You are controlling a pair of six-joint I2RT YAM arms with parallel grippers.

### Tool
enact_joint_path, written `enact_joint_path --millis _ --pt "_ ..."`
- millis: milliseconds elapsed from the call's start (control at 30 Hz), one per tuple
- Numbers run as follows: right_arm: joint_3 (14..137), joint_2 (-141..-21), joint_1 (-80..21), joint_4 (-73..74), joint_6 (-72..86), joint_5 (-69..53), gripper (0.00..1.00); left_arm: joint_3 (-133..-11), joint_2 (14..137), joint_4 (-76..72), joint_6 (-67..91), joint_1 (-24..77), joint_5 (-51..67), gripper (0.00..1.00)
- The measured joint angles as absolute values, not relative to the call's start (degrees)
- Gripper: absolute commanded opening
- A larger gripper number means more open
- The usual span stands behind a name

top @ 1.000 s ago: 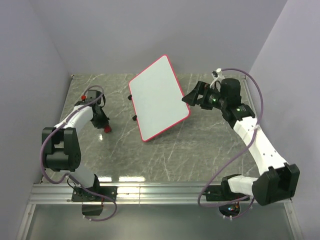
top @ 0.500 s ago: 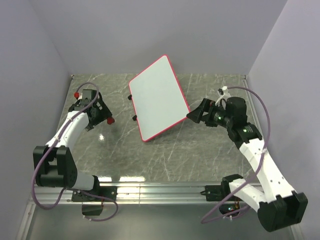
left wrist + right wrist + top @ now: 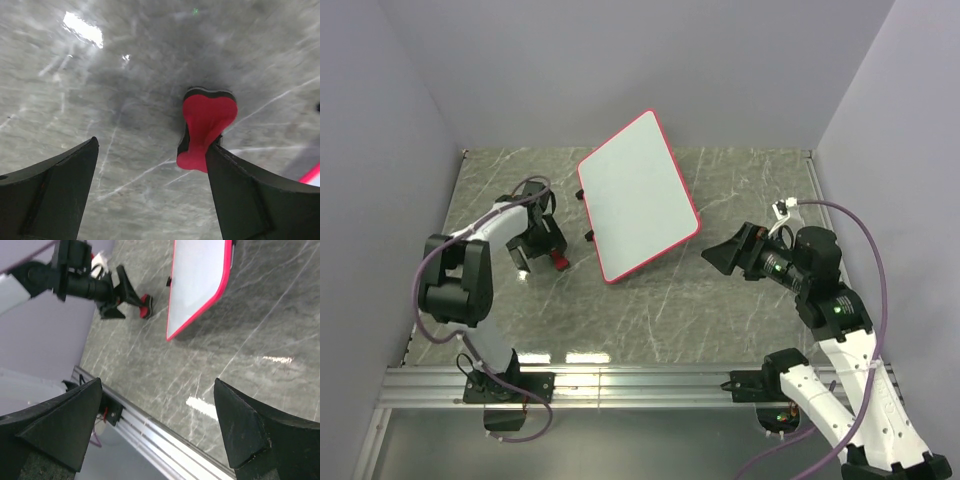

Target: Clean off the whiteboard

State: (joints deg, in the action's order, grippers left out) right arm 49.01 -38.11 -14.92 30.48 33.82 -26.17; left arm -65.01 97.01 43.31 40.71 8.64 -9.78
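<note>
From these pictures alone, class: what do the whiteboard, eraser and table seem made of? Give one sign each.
Whiteboard: smooth, even white face, likely a coated sheet; the thin red rim looks plastic.
Eraser: red moulded top, plastic or foam, over a dark layer, perhaps felt.
Table: grey veined stone look, polished, mirroring the lights; may be laminate.

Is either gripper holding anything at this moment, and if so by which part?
Nothing is held. The left gripper is open, with the eraser close by one finger, not clamped. The right gripper is open, apart from the whiteboard.
</note>
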Motion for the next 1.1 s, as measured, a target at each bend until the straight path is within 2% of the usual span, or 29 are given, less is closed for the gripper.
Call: enact_joint_path --millis 100,300,367,400,467,500,533,600,633,667,700,733,767,800,867,900,1100 --pt "49.01 -36.95 -15.62 32.62 33.95 -26.37 0.99 -69.65 100.27 46.15 40.75 10.0 -9.32 0.91" --pt "49.6 -35.53 -17.43 35.88 33.78 -26.37 0.99 -87.15 103.31 51.29 41.21 10.13 -9.47 0.89" --pt "49.93 -35.24 -18.09 36.77 33.26 -26.04 0.99 -88.12 102.39 50.41 41.3 10.52 -10.39 0.84" --pt "50.17 -35.22 -18.39 37.17 33.01 -25.87 0.99 -88.42 102.08 51.7 41.43 10.81 -10.22 0.67" --pt "50.94 -35.33 -19.14 37.85 32.27 -25.19 0.99 -88.31 102.32 52.77 41.45 11.03 -9.26 0.54" --pt "51.27 -35.4 -19.42 38.11 31.99 -24.86 1.0 -88.86 103.5 54.68 41.6 11.51 -10.66 0.39" --pt "51.62 -35.55 -19.79 38.26 31.68 -24.51 1.0 -90.5 105.03 57.93 41.76 11.97 -12.95 0.35" --pt "52.18 -35.97 -20.51 38.3 31.05 -23.94 1.0 -91.59 107.92 59.22 40.84 12.67 -14.74 0.16" --pt "52.36 -36.27 -20.8 38.28 30.76 -23.62 1.0 -90.41 108.36 58.92 40.53 12.53 -14.37 0.2" --pt "52.47 -36.64 -21.04 38.28 30.5 -23.44 1.0 -88.49 108.18 58.74 40.16 12.03 -13.1 0.28" --pt "52.51 -36.97 -21.15 38.28 30.3 -23.35 1.0 -85.8 107.13 57.63 39.55 11.07 -11.22 0.6" --pt "52.51 -37.3 -21.19 38.3 30.13 -23.27 1.0 -80.99 104.9 54.35 39.03 9.39 -9.15 0.7" --pt "52.51 -37.5 -21.21 38.39 30.09 -23.09 1.0 -77.73 102.87 54.43 39.48 7.86 -9.13 0.76" --pt "52.51 -37.54 -21.23 38.44 29.98 -23.0 1.0 -77.21 102.15 56.25 39.77 6.92 -10.0 0.89" --pt "52.51 -37.6 -21.23 38.63 29.76 -22.76 1.0 -78.94 101.06 57.67 39.38 6.15 -9.87 0.93" --pt "52.51 -37.71 -21.23 38.63 29.69 -22.5 1.0 -79.72 100.75 56.8 39.38 6.39 -8.6 0.99" --pt "53.21 -38.74 -21.23 39.05 28.99 -21.96 1.0 -74.96 97.86 54.02 39.57 8.93 -9.06 0.99"
